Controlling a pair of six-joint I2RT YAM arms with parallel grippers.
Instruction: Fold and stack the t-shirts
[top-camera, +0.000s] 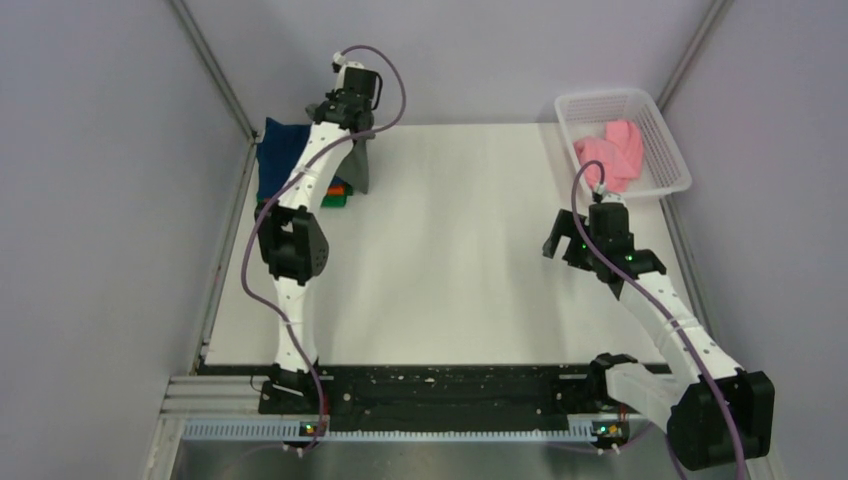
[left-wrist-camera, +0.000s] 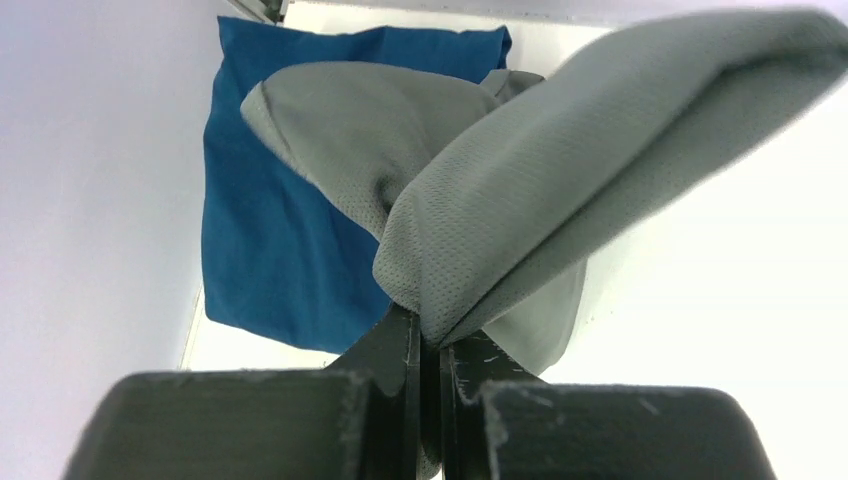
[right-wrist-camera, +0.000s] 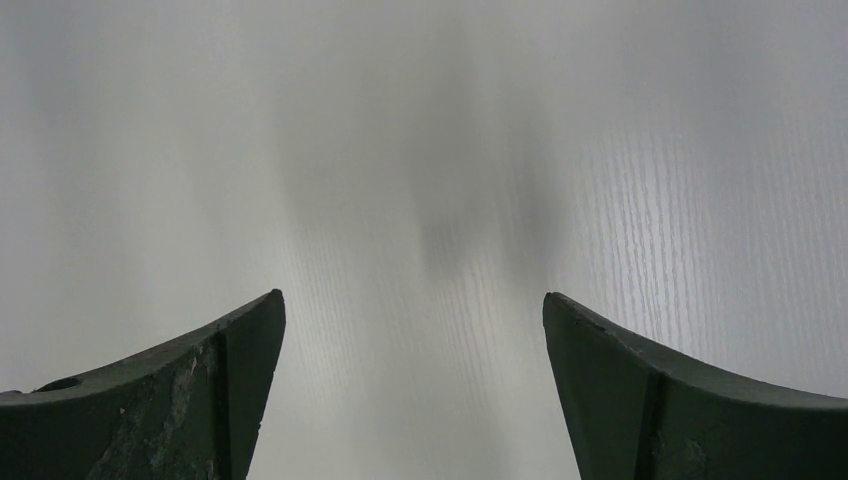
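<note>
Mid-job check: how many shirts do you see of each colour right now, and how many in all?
Grey shirt: 1, pinched in left fingers
Blue shirt: 1
Orange shirt: 1, edge only
Green shirt: 1, edge only
Pink shirt: 1, in basket
Total: 5

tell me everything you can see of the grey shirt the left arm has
The grey t-shirt is plain soft cloth with a fine mesh-like knit, and no print shows. It is bunched and doubled into thick folds. The shut left gripper pinches it at one fold, near the far left corner of the table. A rounded lobe droops back over the blue t-shirt lying flat behind it; whether they touch is unclear.
</note>
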